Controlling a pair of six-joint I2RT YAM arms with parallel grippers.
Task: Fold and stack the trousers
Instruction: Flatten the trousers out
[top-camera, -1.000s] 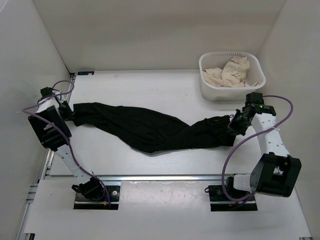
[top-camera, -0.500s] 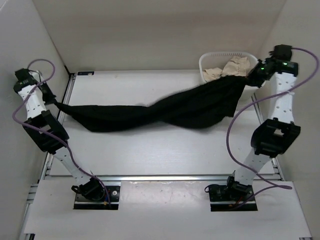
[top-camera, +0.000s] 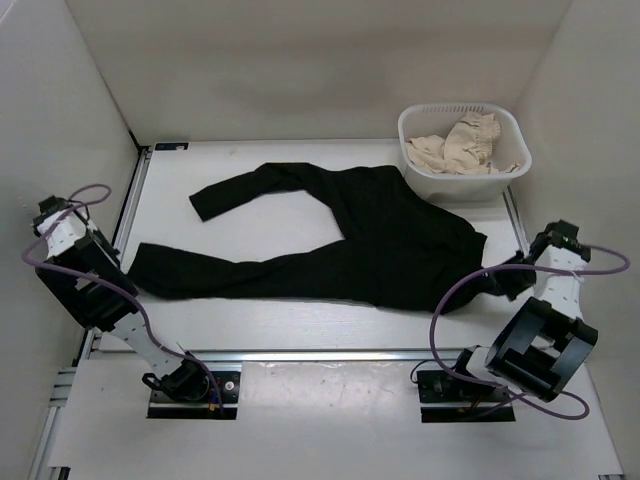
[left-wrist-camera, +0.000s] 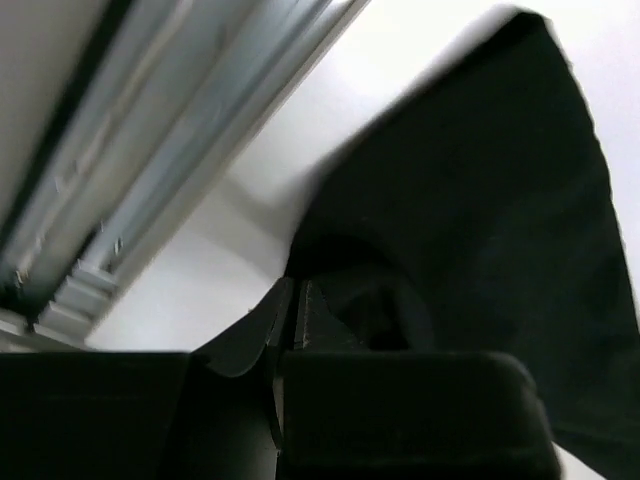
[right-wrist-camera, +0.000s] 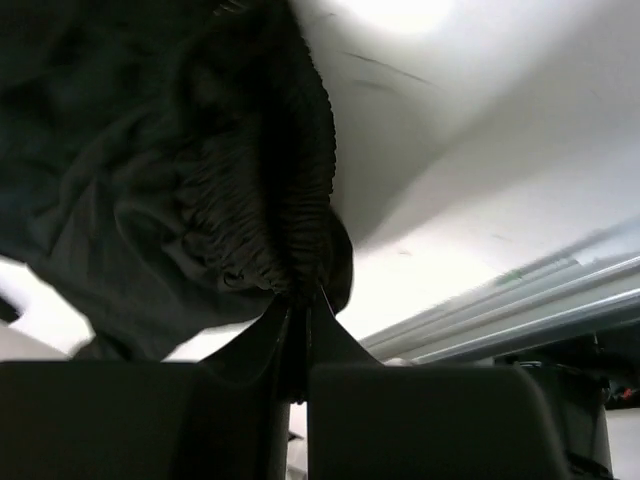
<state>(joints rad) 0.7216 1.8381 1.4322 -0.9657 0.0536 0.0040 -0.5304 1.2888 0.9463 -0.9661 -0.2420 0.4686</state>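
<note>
both arms folded low, left hand (left-wrist-camera: 296, 306) clamped on trousers (top-camera: 400, 250) cuff, right hand (right-wrist-camera: 298, 302) pinching waistband

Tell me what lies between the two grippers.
The black trousers, spread flat on the table: the left gripper pinches a leg end, the right gripper the waistband. The top view shows it.

Bright, even overhead light; wrist cams blurry, darker.
</note>
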